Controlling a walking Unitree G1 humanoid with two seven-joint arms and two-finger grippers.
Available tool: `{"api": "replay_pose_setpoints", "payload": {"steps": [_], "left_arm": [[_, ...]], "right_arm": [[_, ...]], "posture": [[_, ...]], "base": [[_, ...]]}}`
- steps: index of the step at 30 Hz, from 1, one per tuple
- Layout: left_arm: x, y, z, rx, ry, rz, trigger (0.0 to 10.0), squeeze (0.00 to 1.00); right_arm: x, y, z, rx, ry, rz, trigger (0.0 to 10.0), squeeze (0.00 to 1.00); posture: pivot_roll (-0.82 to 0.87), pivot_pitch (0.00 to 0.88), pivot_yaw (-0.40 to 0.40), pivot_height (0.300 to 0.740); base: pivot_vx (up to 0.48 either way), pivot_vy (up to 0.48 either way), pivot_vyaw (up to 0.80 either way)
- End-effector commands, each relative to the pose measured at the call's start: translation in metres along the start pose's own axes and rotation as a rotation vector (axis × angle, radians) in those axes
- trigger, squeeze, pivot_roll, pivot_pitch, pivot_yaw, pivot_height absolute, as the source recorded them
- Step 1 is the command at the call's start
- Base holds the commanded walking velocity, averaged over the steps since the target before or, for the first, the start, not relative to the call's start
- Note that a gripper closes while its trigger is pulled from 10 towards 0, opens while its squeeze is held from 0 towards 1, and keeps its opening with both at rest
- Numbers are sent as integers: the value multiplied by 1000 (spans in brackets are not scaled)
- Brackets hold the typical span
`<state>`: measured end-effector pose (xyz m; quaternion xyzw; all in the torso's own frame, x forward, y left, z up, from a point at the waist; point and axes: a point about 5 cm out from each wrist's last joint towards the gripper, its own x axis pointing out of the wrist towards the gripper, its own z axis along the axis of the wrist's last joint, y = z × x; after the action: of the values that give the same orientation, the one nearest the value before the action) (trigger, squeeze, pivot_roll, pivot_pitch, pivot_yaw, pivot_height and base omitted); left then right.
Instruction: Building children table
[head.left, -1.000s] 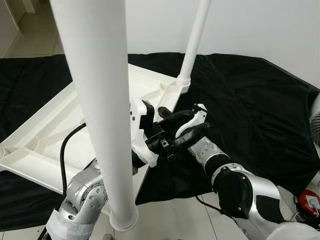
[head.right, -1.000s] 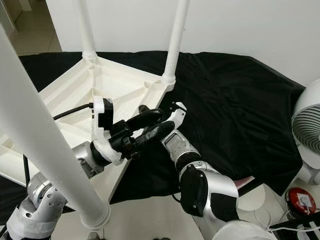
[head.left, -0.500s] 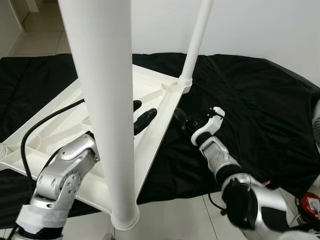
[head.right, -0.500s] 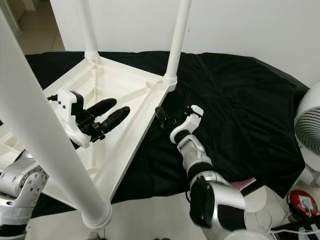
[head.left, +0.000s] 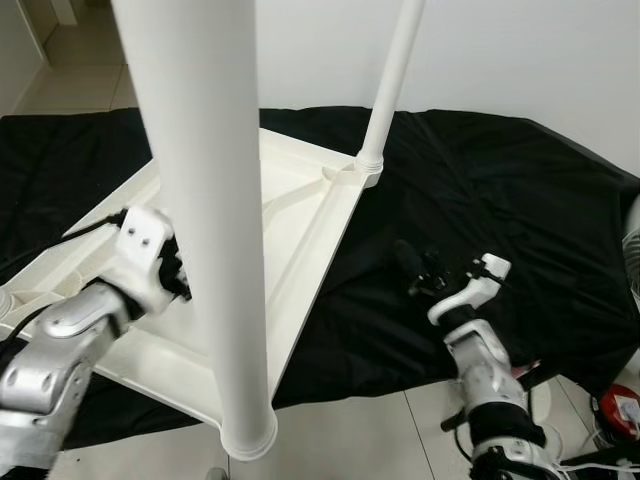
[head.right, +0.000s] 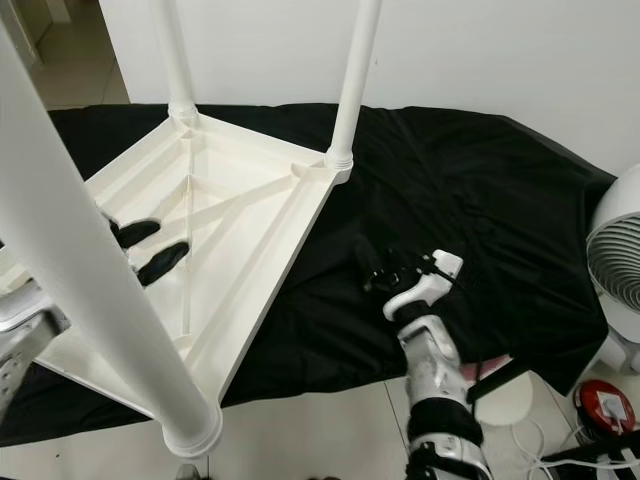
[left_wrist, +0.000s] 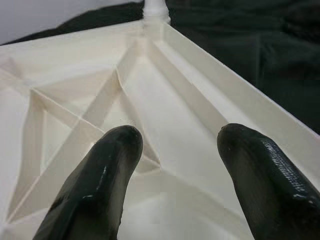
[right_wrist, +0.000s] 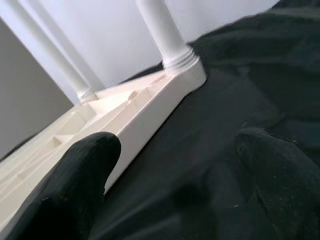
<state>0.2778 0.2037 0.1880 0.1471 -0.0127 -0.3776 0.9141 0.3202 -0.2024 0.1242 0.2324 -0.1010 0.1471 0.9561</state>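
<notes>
Two silver metallic arms with black joint rings; each wrist carries a white plastic bracket, the left one dotted with small screws. Left end effector (head.right: 148, 249) and right end effector (head.left: 410, 268) each have two long, rounded glossy black fingers (left_wrist: 107, 165). Black cable runs along the left forearm.

Left arm reaches forward, bent at the elbow; left tool (head.right: 148, 248) has its two black fingers (left_wrist: 107, 165) spread, nothing between them. Right arm extends forward and up; right tool (right_wrist: 170, 180) likewise spread and holding nothing.
</notes>
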Motion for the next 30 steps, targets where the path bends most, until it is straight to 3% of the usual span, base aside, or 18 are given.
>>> {"api": "replay_pose_setpoints", "payload": {"steps": [1, 5, 7, 12, 14, 17, 22, 30], "left_arm": [[-1, -3, -3, 25, 22, -34, 10000, 0], [0, 2, -11, 108, 89, -22, 10000, 0], [9, 6, -20, 187, 166, 32, 10000, 0], [19, 11, -32, 272, 251, 80, 10000, 0], [29, 11, -37, 312, 287, 92, 10000, 0], [49, 5, -36, 320, 282, 81, 10000, 0], [62, 2, -35, 333, 275, 72, 10000, 0], [114, -8, -12, 311, 193, 139, 10000, 0]], "right_arm": [[-4, -3, 2, 7, -1, -4, 10000, 0], [-7, -6, 10, -6, -14, -25, 10000, 0], [-5, -3, 15, -12, -26, -17, 10000, 0], [-3, 1, 19, -14, -33, -10, 10000, 0], [-4, 5, 23, -14, -35, -7, 10000, 0], [-3, 9, 29, -11, -49, -3, 10000, 0], [-4, 10, 33, -6, -55, -6, 10000, 0], [-4, 16, 36, -8, -66, -4, 10000, 0]], "posture": [[112, 94, -68, 740], [110, 91, -69, 740], [110, 91, -69, 740], [103, 82, -73, 740], [100, 81, -72, 740], [92, 81, -67, 740], [90, 82, -66, 740], [80, 85, -55, 740]], "base": [[0, 0, 0], [0, 0, 0], [0, 0, 0], [0, 0, 0], [0, 0, 0], [0, 0, 0], [0, 0, 0], [0, 0, 0]]}}
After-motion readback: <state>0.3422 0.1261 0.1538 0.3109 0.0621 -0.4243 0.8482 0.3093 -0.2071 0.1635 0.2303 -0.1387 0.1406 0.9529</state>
